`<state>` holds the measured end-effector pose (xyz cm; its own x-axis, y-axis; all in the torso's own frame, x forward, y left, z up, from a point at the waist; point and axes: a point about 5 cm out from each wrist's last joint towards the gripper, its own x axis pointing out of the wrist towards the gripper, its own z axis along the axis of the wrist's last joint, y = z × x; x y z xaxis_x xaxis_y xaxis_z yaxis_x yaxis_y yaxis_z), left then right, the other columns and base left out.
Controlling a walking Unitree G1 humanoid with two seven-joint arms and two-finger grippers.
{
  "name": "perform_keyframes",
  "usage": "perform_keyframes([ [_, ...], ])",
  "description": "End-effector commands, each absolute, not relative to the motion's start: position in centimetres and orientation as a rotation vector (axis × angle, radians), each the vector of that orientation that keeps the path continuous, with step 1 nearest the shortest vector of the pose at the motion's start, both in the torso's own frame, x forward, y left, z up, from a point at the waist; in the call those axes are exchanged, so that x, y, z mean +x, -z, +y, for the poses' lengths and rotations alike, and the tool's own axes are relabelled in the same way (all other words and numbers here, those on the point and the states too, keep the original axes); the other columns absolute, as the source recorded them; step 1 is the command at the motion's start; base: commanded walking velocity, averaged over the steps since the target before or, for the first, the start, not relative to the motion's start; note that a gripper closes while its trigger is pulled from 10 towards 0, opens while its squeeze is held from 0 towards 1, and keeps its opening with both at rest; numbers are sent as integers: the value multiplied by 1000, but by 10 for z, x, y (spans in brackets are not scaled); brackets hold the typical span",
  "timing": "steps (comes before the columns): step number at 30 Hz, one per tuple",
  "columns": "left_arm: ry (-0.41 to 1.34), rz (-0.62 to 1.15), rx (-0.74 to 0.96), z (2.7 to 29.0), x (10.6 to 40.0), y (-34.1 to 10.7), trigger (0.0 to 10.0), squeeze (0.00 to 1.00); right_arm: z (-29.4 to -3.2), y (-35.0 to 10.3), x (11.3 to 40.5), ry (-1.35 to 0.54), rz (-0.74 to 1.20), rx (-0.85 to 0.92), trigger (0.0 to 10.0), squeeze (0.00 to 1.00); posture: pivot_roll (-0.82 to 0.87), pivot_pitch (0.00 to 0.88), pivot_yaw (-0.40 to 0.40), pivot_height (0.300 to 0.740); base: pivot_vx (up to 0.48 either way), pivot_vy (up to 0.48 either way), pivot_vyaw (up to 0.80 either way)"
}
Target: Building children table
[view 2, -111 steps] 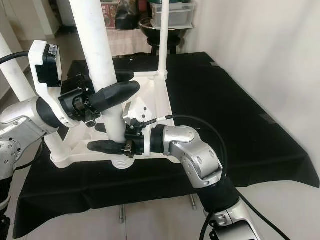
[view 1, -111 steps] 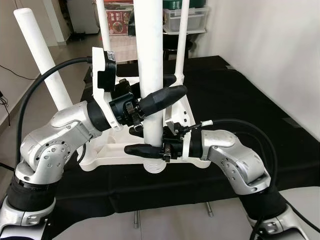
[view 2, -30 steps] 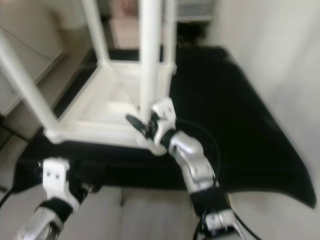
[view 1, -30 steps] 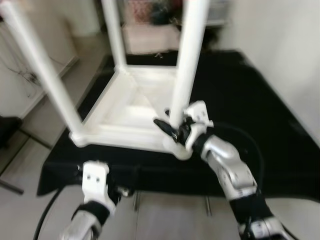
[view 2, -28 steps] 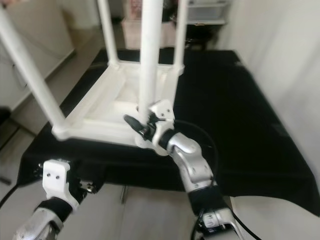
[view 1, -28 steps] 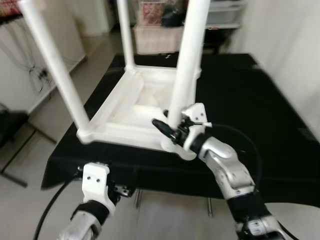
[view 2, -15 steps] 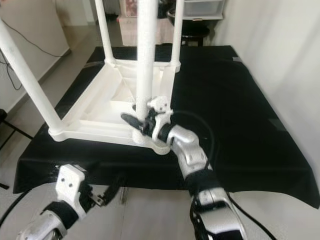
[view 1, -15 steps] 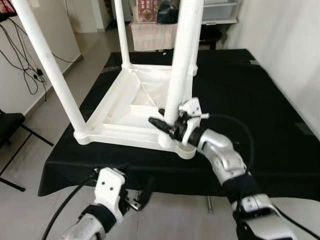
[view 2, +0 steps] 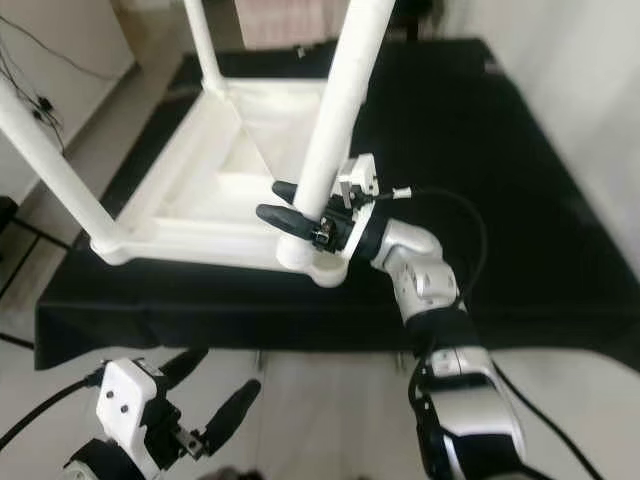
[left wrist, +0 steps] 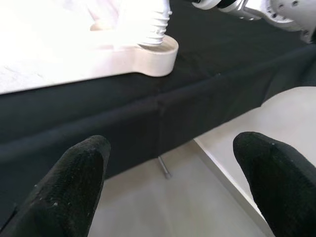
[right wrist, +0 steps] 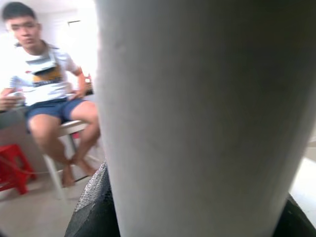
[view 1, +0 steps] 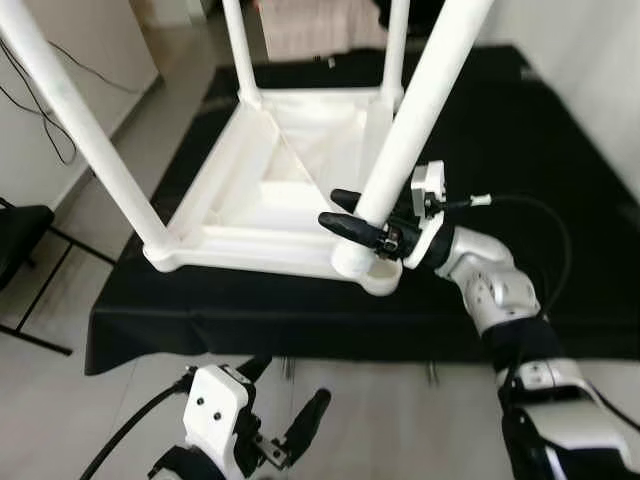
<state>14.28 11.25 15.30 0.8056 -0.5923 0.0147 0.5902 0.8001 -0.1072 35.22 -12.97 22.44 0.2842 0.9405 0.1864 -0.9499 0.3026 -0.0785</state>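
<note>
**A:** The left gripper (view 1: 283, 432) hangs in front of the black-draped bench (view 1: 250, 320), fingers spread wide, holding nothing. What's the right one doing?

**B:** The right gripper (view 1: 352, 213) is clamped round the near leg (view 1: 410, 115) just above its socket in the upturned white table (view 1: 260, 215) that lies on the bench. The other three legs stand in their corners.

**A:** So the last leg is being seated?

**B:** Probably. It leans, so it likely needs straightening and twisting home. A person (right wrist: 47, 94) sits beyond, watching.

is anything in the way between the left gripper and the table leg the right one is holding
No. The left gripper hangs open in front of the black-draped bench, just above the height of its top, with a clear way to the leg, where the right gripper is clamped.
</note>
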Motion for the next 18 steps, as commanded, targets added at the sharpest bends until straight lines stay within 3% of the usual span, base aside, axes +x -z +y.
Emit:
perform_keyframes([
  [1, 661, 48, -105, 113, 137, -152, 10000, 0, -124, -234, 350, -1324, -233, 24, 10000, 0, 54, 304, 86, 740, 0, 0, 0],
  [9, 728, 57, -144, 109, 124, -161, 10000, 0, -130, -242, 347, -1437, -173, -118, 10000, 0, 52, 349, 88, 740, 0, 0, 0],
  [18, 756, 51, -155, 105, 119, -166, 10000, 0, -139, -245, 353, -1411, -112, -196, 10000, 0, 49, 366, 79, 740, 0, 0, 0],
])
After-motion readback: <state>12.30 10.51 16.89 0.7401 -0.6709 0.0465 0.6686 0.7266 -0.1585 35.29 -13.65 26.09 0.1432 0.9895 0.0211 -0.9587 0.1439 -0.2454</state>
